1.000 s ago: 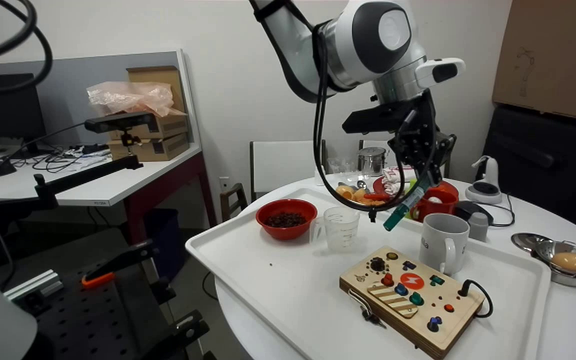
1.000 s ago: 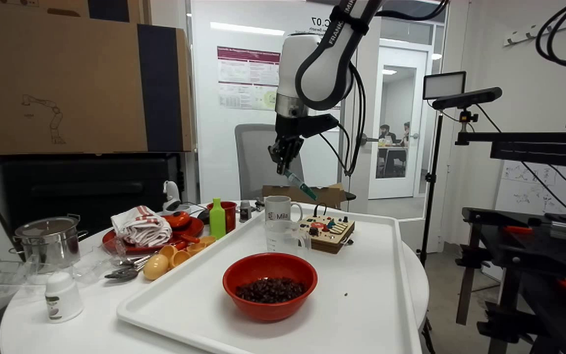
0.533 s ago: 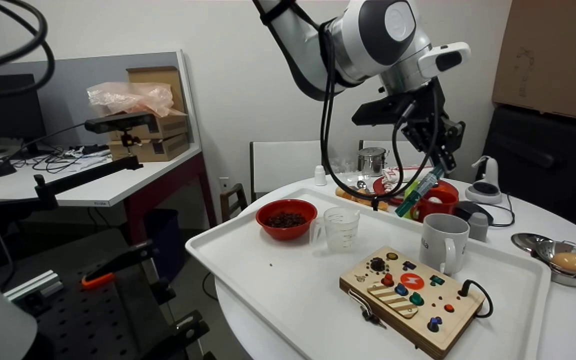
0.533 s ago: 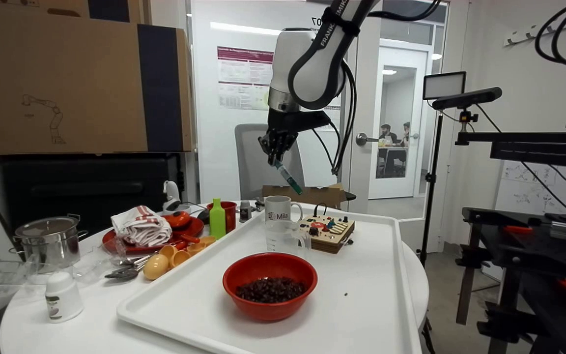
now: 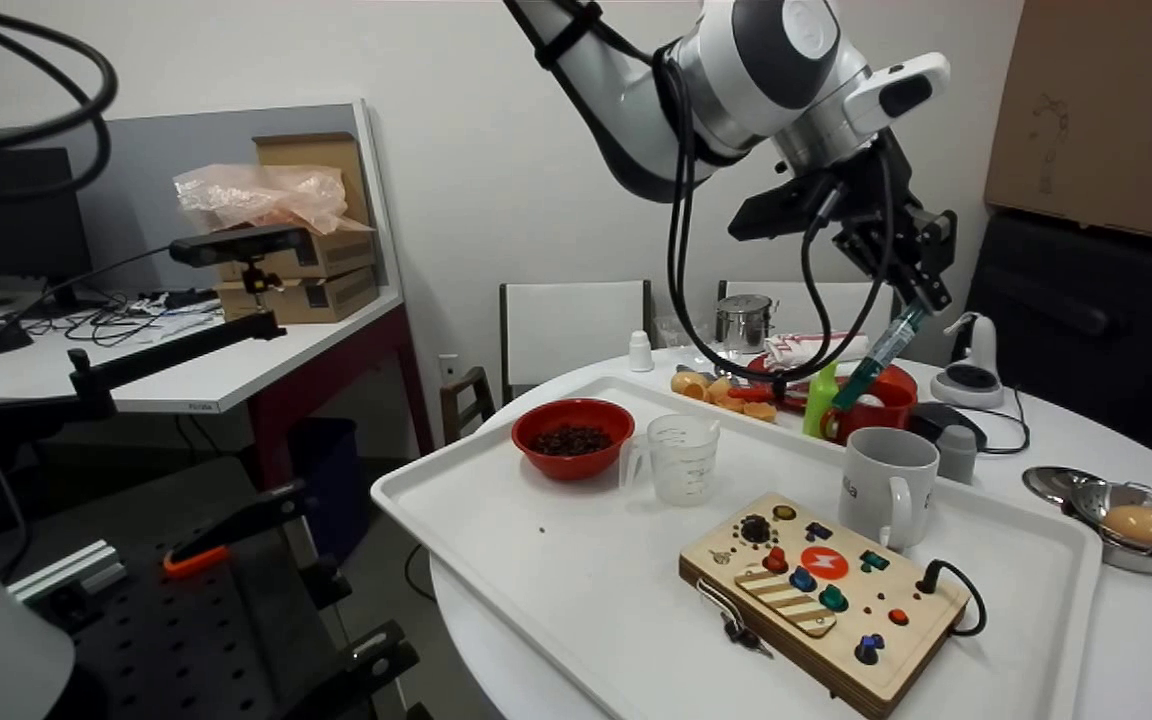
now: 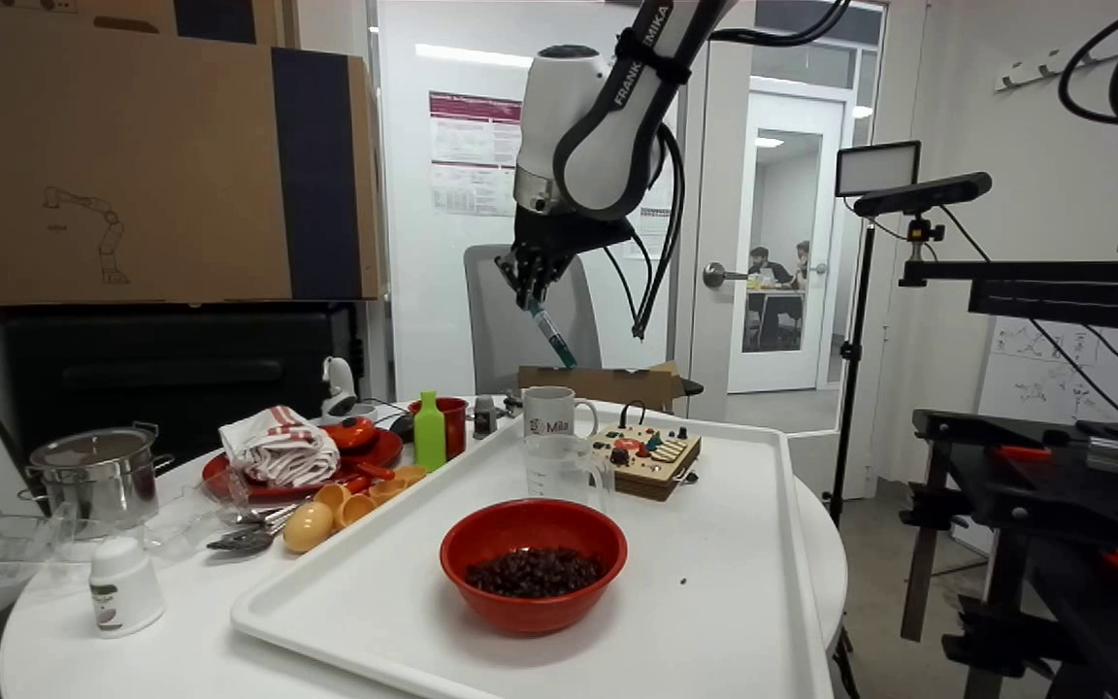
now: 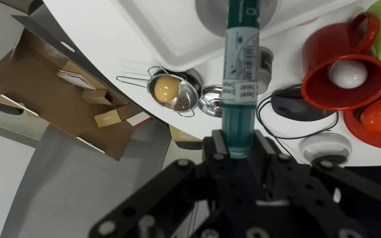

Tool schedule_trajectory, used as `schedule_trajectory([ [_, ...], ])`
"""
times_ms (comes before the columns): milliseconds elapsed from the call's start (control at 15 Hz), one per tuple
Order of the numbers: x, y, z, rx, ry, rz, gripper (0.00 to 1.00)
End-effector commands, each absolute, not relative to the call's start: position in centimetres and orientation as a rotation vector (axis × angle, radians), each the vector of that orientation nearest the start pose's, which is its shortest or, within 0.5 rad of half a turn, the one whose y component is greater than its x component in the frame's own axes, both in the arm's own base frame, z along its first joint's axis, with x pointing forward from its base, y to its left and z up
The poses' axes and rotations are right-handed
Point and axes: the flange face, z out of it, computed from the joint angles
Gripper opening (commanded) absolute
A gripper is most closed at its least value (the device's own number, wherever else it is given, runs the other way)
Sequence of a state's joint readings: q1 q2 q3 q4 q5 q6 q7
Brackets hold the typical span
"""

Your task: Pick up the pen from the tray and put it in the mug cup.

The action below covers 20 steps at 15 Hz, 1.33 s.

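The teal pen (image 7: 240, 66) hangs tilted in the air, its upper end clamped by the pincer (image 7: 240, 142). Lower down, apart from it, the white mug (image 5: 871, 482) stands upright on the tray (image 5: 581, 560), just beside a wooden control box (image 5: 816, 620); the worktop (image 6: 180, 655) carries the tray.

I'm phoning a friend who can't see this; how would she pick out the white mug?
On the round white table lies a large white tray. Near its rim, next to a knobbed wooden box, stands the white mug. Its opaque white sides, lettered "Mila", set it apart from the clear measuring cup and the red mug beyond the tray.
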<state>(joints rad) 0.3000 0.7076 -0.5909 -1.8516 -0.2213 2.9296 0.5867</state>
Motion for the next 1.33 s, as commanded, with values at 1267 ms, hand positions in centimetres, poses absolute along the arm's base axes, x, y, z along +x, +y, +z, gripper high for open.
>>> schedule_trajectory([
  [1267, 69.9, -14.1, 20.0, -3.319, 1.007, -1.05, 0.06],
])
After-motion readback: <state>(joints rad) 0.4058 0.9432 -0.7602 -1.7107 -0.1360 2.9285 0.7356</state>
